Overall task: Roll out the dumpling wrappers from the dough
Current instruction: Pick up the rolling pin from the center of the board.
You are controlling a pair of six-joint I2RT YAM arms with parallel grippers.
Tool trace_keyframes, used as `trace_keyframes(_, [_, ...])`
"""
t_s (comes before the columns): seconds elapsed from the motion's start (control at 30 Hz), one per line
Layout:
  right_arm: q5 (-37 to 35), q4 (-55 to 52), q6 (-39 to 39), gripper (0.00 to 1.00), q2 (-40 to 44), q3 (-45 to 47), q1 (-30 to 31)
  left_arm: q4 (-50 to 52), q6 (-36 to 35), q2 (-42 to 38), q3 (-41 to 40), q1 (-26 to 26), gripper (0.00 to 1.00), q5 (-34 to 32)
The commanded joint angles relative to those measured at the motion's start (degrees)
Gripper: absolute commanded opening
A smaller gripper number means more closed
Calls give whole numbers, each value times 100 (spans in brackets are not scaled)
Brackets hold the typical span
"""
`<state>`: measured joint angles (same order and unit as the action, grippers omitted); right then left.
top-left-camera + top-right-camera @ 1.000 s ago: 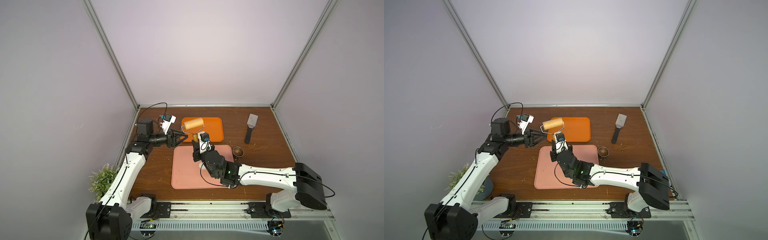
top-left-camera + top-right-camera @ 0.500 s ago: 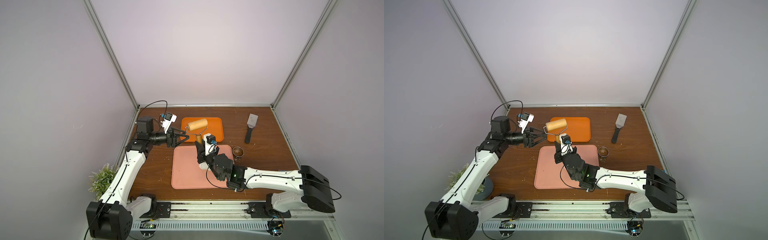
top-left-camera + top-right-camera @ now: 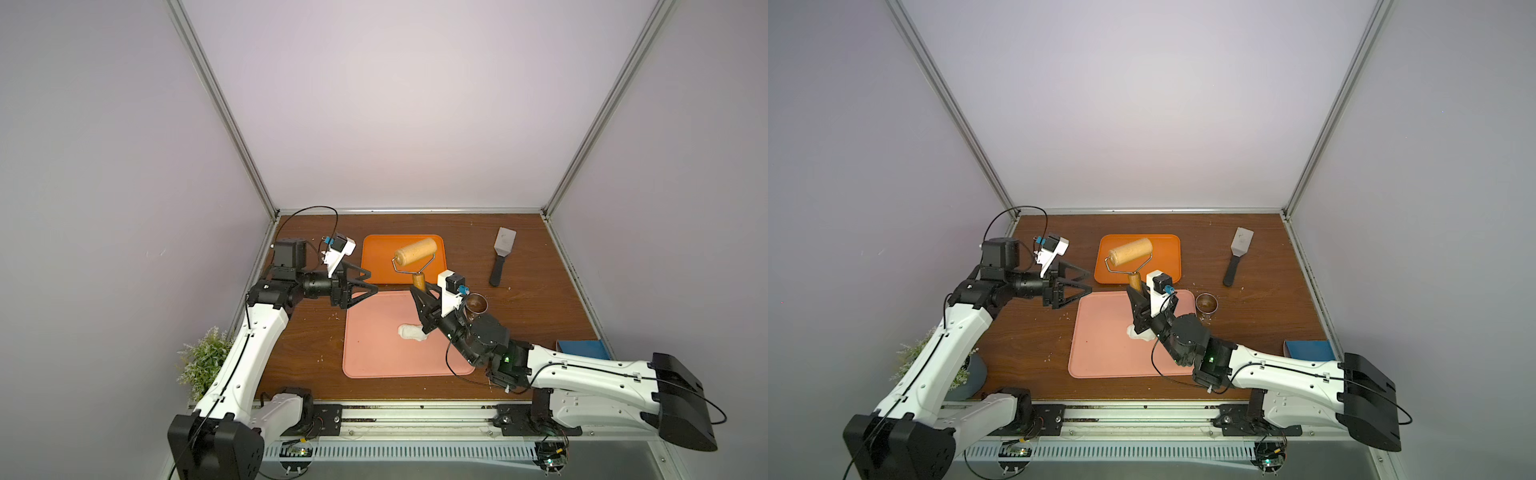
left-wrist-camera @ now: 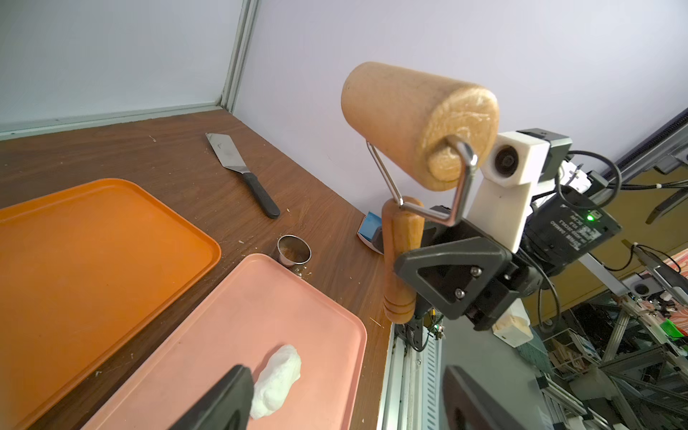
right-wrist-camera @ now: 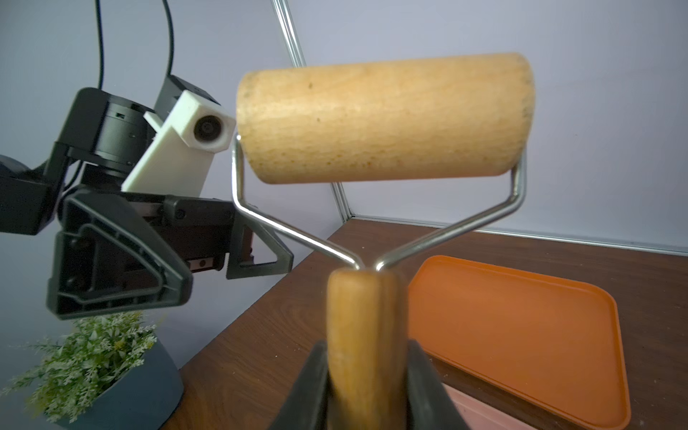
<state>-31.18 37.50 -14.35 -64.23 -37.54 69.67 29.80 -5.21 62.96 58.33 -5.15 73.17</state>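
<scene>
My right gripper [image 3: 422, 291] [image 5: 366, 372] is shut on the wooden handle of the rolling pin [image 3: 417, 250] [image 3: 1130, 251] [image 4: 409, 119]. It holds the roller up in the air above the near edge of the orange tray [image 3: 378, 257]. My left gripper [image 3: 372, 284] [image 3: 1090, 281] [image 4: 346, 398] stands open and empty, left of the roller and clear of it. A white lump of dough [image 3: 411, 332] [image 4: 277, 379] lies on the pink tray [image 3: 374, 353], partly behind my right wrist in a top view. The dumpling wrappers are out of view.
A small metal ring cutter [image 3: 476, 303] stands just right of the pink tray. A spatula [image 3: 500, 257] lies at the back right. A blue box [image 3: 582, 349] sits by the right wall, a potted plant [image 3: 203, 361] off the front left corner.
My left gripper has opened beside the roller's wire frame. My right gripper has carried the rolling pin to the right, away from it, and the dough now shows.
</scene>
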Motion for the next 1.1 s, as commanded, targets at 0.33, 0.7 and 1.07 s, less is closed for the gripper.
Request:
trace_keyframes(0.33, [35, 491, 27, 0, -772, -709, 12, 104, 180, 358, 264, -48, 67, 79])
trace_keyframes(0.7, [-272, 631, 279, 0, -1626, -1342, 68, -272, 820, 647, 476, -48, 49, -213])
trace_keyframes(1.07, [-695, 603, 542, 0, -1983, -1594, 249, -2969, 2876, 277, -473, -48, 22, -392])
